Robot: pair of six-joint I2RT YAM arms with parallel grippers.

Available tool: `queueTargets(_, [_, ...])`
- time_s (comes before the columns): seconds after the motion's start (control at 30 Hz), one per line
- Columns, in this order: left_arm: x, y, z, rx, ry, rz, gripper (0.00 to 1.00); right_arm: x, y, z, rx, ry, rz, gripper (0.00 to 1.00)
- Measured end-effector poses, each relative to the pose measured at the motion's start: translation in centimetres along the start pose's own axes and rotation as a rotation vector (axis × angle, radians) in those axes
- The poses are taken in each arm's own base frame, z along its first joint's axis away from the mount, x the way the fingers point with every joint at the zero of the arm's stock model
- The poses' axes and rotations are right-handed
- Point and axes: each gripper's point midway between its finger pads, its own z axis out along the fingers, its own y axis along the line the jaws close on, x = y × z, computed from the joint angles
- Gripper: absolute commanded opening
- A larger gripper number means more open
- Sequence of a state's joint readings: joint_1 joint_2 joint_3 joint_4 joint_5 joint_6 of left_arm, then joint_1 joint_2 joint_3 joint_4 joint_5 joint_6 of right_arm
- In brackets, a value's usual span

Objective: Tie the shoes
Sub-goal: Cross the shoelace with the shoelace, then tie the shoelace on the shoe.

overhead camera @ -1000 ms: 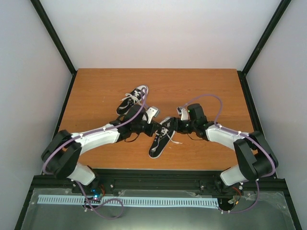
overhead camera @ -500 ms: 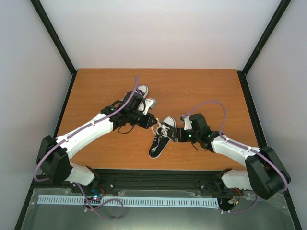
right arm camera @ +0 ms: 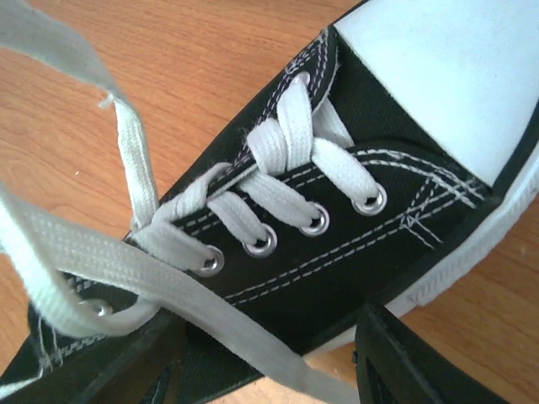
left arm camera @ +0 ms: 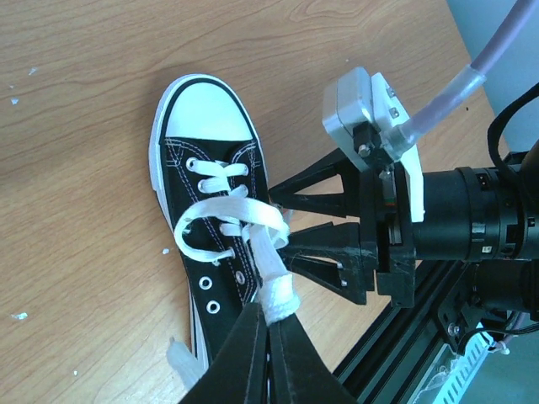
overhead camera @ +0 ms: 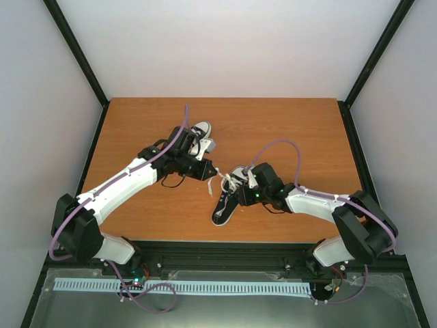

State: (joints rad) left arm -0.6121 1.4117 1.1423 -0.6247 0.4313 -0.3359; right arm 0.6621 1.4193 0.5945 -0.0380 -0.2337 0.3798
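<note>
The near shoe (overhead camera: 229, 195) lies mid-table (overhead camera: 300, 130), toe pointing away from me. Its lace (left arm camera: 253, 223) loops up off the eyelets, and my left gripper (left arm camera: 270, 324) is clamped on it, well above the shoe. My right gripper (right arm camera: 265, 353) stands with its fingers apart against the shoe's side. The second shoe (overhead camera: 200, 129) lies beyond, partly hidden by my left arm (overhead camera: 130, 181).

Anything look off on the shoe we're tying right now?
Yes: on the near shoe the top eyelets look unlaced, so the lace that the left gripper pinches leaves from lower down. White specks dot the table.
</note>
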Motion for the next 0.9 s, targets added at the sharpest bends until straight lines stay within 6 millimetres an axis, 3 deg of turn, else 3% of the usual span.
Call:
queueTargets(0.17, [0.1, 0.4, -0.1, -0.003, 0.005, -0.012, 0.01, -0.1, -0.3, 0.8, 0.036, 0.018, -0.054, 0.2])
queueTargets(0.27, [-0.2, 0.5, -0.2, 0.004, -0.003, -0.016, 0.01, -0.2, -0.8, 1.0, 0.068, 0.021, -0.06, 0.09])
queueTargets(0.4, [-0.5, 1.7, -0.1, 0.004, -0.03, -0.058, 0.01, -0.2, -0.9, 0.8, 0.084, 0.02, -0.056, 0.03])
queueTargets(0.6, [0.5, 6.5, 1.1, -0.057, -0.076, -0.21, 0.01, 0.8, -2.2, -1.6, 0.185, 0.008, 0.007, 0.03])
queueTargets(0.77, [2.0, 13.1, 1.5, -0.173, -0.147, -0.416, 0.01, 0.5, -5.2, -4.1, 0.326, -0.038, 0.107, 0.03])
queueTargets(0.9, [3.7, 16.0, 1.8, -0.218, -0.166, -0.541, 0.01, 0.1, -8.8, -6.4, 0.387, -0.097, 0.262, 0.03])
